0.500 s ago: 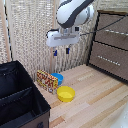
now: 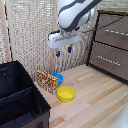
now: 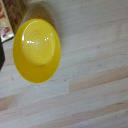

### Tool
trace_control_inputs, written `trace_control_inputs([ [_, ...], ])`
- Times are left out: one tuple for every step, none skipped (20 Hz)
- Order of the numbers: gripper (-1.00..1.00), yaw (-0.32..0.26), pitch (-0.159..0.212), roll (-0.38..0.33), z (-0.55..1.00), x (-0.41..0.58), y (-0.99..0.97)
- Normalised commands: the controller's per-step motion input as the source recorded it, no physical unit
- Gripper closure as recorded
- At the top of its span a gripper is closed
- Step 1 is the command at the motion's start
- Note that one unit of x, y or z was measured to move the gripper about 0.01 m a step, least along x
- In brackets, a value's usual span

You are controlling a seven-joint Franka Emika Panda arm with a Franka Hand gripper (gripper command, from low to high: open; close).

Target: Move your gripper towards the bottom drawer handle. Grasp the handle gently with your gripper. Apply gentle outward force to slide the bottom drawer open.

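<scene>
A yellow bowl [image 2: 66, 93] sits upright on the light wooden floor [image 2: 95, 105], near the middle of the scene. Just behind it, toward the exterior view's left, lies a blue bowl [image 2: 58, 78], partly hidden by a red and yellow patterned box [image 2: 46, 80] standing beside it. A black fabric bin [image 2: 20, 102] fills the near left corner. A woven cane screen [image 2: 30, 35] stands at the far side.

Yellow bowl [image 2: 66, 93], blue bowl [image 2: 57, 78], dark brown bottom drawer [image 2: 109, 61], pale wood floor [image 2: 95, 105].
</scene>
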Motion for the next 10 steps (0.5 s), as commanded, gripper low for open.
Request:
trace_control_inputs([
  [-1.00,0.184,-0.066,-0.372,-0.02,-0.100,-0.15],
  [-1.00,0.183,-0.063,-0.373,-0.02,-0.097,-0.15],
  [-1.00,0.183,-0.063,-0.373,-0.02,-0.097,-0.15],
  [-1.00,0.183,-0.063,-0.375,-0.03,-0.094,-0.15],
  [-1.00,0.183,-0.063,-0.375,-0.04,-0.086,-0.14],
  [-1.00,0.182,-0.054,-0.375,-0.06,-0.071,-0.13],
  [-1.00,0.183,-0.046,-0.375,-0.09,-0.049,-0.12],
  [-1.00,0.183,-0.043,-0.375,-0.11,-0.029,-0.12],
  [-1.00,0.184,-0.047,-0.375,-0.13,-0.009,-0.11],
  [-1.00,0.184,-0.048,-0.375,-0.14,0.000,-0.11],
])
